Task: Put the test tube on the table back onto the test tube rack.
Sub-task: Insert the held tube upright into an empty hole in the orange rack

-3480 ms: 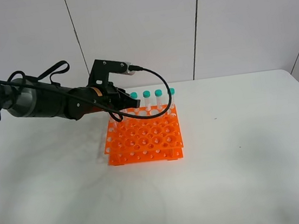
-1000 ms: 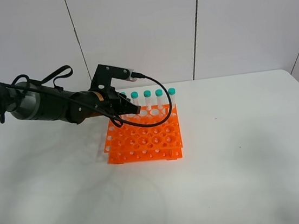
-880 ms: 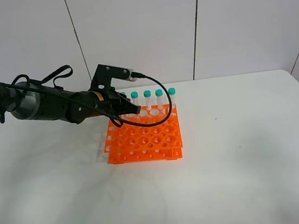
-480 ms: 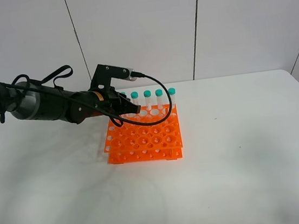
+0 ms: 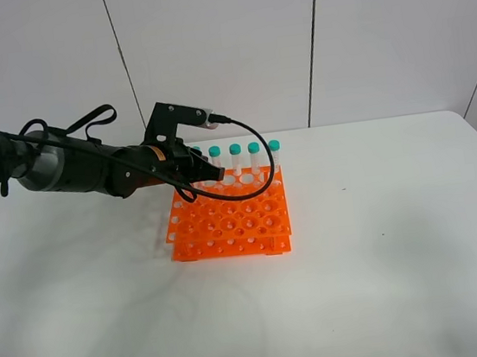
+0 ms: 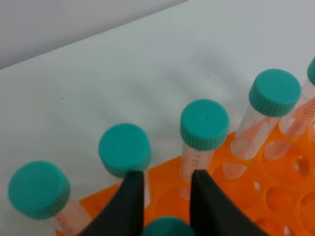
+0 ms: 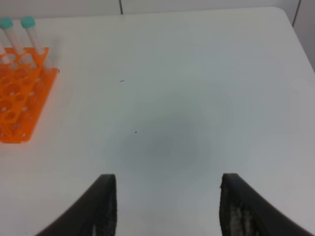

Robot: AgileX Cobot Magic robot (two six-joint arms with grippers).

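The orange test tube rack (image 5: 231, 223) stands on the white table (image 5: 387, 256). Several teal-capped tubes stand upright in its back row (image 5: 255, 155). My left gripper (image 5: 211, 180) hovers low over the rack's back left part. In the left wrist view, my left gripper (image 6: 167, 178) has its fingers (image 6: 132, 201) close together on the teal cap of the test tube (image 6: 167, 227), just in front of the back row caps (image 6: 204, 124). The tube's body is hidden. My right gripper (image 7: 167, 211) is open and empty above bare table, away from the rack (image 7: 19, 108).
The left arm's black cable (image 5: 256, 146) loops over the back row of tubes. The table's right edge and rounded corner (image 5: 476, 127) lie far from the rack. White wall panels stand behind the table.
Since 3.5 s ago my left gripper has sunk slightly, uncovering one more back-row cap. Over the last second nothing has visibly moved.
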